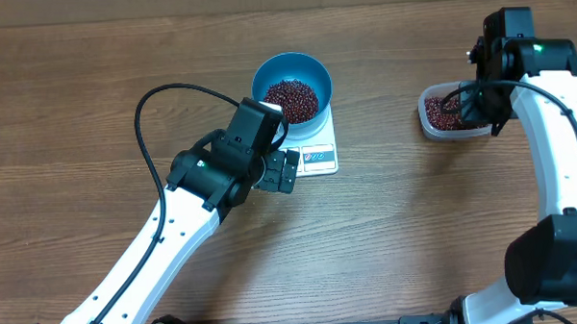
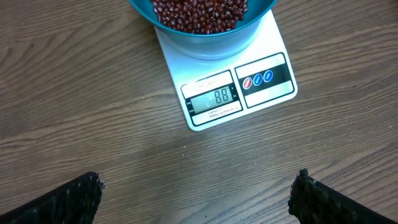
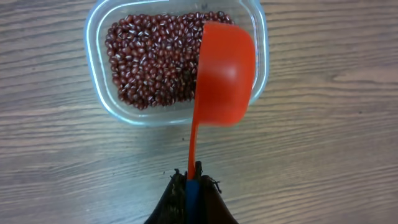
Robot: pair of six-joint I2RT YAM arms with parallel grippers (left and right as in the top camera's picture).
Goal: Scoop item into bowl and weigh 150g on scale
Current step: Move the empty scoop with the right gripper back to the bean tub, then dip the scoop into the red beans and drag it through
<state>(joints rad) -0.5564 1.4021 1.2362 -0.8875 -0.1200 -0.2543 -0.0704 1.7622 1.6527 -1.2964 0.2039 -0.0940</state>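
The blue bowl [image 1: 263, 74] sat on the white scale [image 1: 319, 159], covering most of it, with a heap of dark red beans [image 1: 292, 100] inside. My left gripper [image 1: 285, 171] hung just beside the scale's near left corner. My right arm [image 1: 530, 62] stood over a clear tub [image 1: 428, 126] holding more beans, well apart on the wooden table [image 1: 93, 73], its gripper hidden beneath it.

bowl [image 2: 205, 45] top cropped, scoop [image 3: 224, 74] hiding beans [image 3: 149, 68]
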